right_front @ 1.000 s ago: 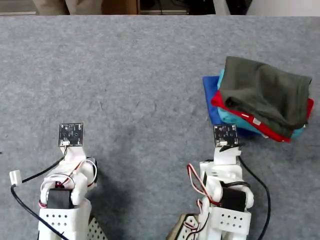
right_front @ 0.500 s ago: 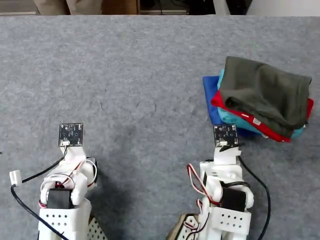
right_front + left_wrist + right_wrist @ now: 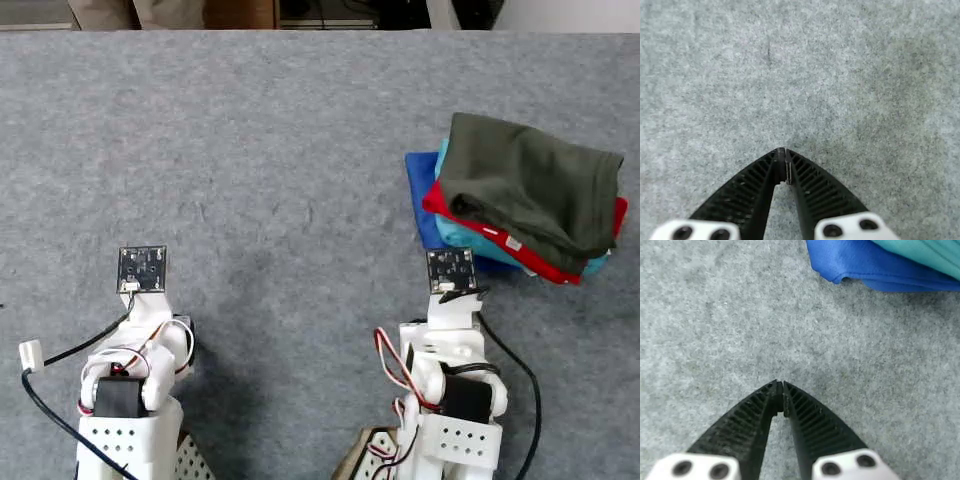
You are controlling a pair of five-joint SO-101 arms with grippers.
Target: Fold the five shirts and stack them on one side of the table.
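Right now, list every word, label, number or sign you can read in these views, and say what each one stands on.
No text here can be read.
White tag at the near edge of the shirt stack: too small to read.
Small board on the left arm and small board on the right arm: any markings are too small to read.
Grey table cover: no print.

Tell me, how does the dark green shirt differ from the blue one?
The dark green shirt lies on top, fully in sight; the blue shirt lies at the bottom, just an edge peeking out. The green one looks rumpled, the blue edge flat. Both sit folded, stacked together.
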